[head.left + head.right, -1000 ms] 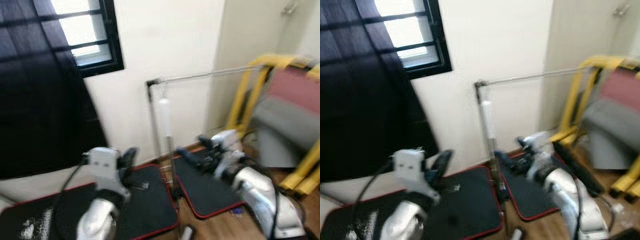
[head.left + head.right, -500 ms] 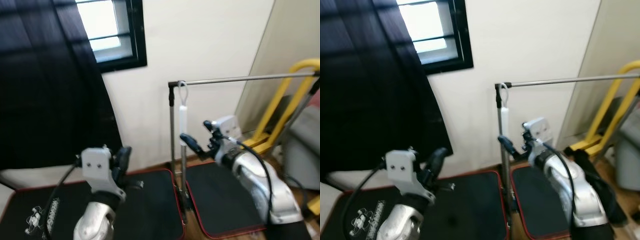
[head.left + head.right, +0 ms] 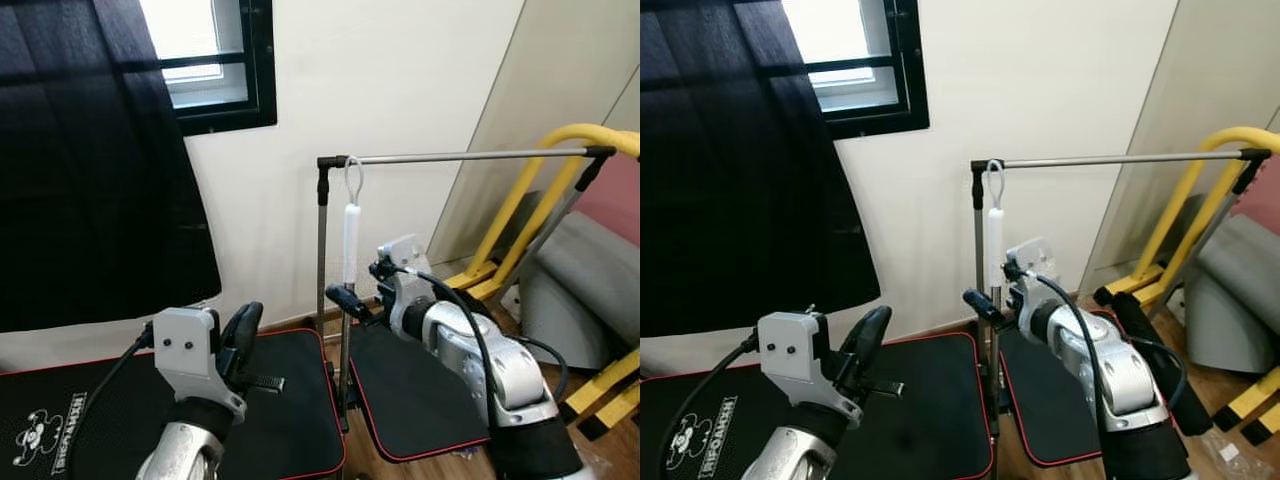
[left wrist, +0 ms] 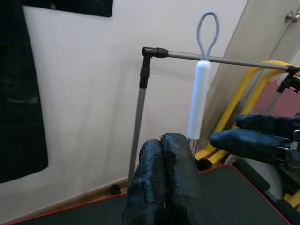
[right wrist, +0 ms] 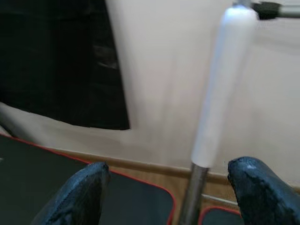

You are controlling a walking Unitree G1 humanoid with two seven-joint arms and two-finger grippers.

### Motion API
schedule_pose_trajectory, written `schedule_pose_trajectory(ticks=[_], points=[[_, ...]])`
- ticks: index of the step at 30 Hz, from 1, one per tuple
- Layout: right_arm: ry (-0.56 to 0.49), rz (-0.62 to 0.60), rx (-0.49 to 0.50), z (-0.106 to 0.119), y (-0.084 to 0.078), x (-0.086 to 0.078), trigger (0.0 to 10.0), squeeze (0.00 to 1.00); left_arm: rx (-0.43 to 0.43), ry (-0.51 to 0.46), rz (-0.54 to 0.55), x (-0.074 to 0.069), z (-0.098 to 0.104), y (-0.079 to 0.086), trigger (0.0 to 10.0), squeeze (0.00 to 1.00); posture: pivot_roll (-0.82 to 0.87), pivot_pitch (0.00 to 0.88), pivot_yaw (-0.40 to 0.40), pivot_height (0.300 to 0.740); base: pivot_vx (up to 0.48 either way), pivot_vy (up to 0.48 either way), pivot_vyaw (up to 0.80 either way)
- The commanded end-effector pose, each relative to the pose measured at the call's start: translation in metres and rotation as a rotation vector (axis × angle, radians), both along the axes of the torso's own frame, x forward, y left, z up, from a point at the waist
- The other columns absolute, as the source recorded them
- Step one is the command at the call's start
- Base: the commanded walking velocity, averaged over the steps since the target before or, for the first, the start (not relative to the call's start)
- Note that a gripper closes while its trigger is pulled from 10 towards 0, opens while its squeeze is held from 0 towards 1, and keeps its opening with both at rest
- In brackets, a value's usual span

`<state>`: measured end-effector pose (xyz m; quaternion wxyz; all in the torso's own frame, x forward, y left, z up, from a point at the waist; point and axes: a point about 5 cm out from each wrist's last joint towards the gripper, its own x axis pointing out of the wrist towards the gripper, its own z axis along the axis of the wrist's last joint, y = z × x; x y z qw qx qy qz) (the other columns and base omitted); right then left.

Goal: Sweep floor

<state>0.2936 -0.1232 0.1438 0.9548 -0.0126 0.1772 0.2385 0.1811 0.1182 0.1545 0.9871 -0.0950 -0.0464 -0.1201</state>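
- Two grippers are raised in front of the robot, and going left to right, a black curtain [image 3: 90, 170] hangs over the window [image 3: 215, 60] at the far left, covering most of it.
- Black mats with red edging [image 3: 290, 420] lie on the floor along the wall, probably to protect the wood floor beneath the equipment standing there.
- Left gripper [image 4: 164, 154] is held up over the left mat with its two black fingers pressed together and nothing between them; it looks to be waiting, not working.
- Broom [image 3: 348, 270], the thing the sweeping needs, stands upright just beside the rack's corner post; its white handle has a loop at the top, which stands free of the rack bar [image 3: 460, 156].
- Right gripper [image 5: 166, 183] sits at the broom's stick just below the white handle, fingers spread wide on either side without touching, likely lined up to close on it.
- Yellow tubular frame [image 3: 520, 190] leans at the far right, well apart from the broom.
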Motion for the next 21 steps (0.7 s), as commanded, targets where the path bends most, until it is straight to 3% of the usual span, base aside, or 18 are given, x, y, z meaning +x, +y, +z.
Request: schedule_pose_trajectory(ticks=[1, 2, 3, 4, 5, 8, 10, 21], points=[[0.011, -0.017, -0.021, 0.001, 0.002, 0.002, 10.0, 1.00, -0.003, 0.002, -0.042, -0.003, 0.001, -0.004, 10.0, 0.00, -0.01, 0.091, -0.070, 0.740, 0.000, 0.000, 0.00], [0.011, -0.017, -0.021, 0.001, 0.002, 0.002, 10.0, 1.00, -0.003, 0.002, -0.042, -0.003, 0.001, -0.004, 10.0, 0.00, -0.01, 0.091, -0.070, 0.740, 0.000, 0.000, 0.00], [0.015, -0.034, -0.020, -0.001, 0.002, 0.004, 10.0, 0.48, -0.006, 0.003, -0.044, -0.003, 0.001, -0.004, 10.0, 0.00, 0.00, 0.095, -0.070, 0.740, 0.000, 0.000, 0.00], [0.015, -0.034, -0.020, -0.001, 0.002, 0.004, 10.0, 0.48, -0.006, 0.003, -0.044, -0.003, 0.001, -0.004, 10.0, 0.00, 0.00, 0.095, -0.070, 0.740, 0.000, 0.000, 0.00], [0.023, -0.051, -0.026, -0.004, 0.003, 0.007, 10.0, 0.00, -0.008, 0.003, -0.046, -0.003, 0.002, -0.005, 10.0, 0.00, 0.00, 0.095, -0.071, 0.740, 0.000, 0.000, 0.00], [0.032, -0.070, -0.027, -0.008, 0.005, 0.012, 10.0, 0.00, -0.011, 0.004, -0.048, -0.004, 0.002, -0.006, 10.0, 0.00, 0.00, 0.096, -0.073, 0.740, 0.000, 0.000, 0.00], [0.045, -0.122, -0.002, -0.012, 0.012, 0.033, 10.0, 0.00, -0.015, 0.005, -0.053, -0.005, 0.003, -0.007, 10.0, 0.00, 0.01, 0.099, -0.076, 0.740, 0.000, 0.000, 0.00], [-0.003, -0.162, 0.014, -0.002, 0.016, 0.060, 10.0, 0.00, -0.021, 0.009, -0.056, -0.008, 0.005, -0.009, 10.0, 0.00, 0.02, 0.107, -0.074, 0.740, 0.000, 0.000, 0.00]])
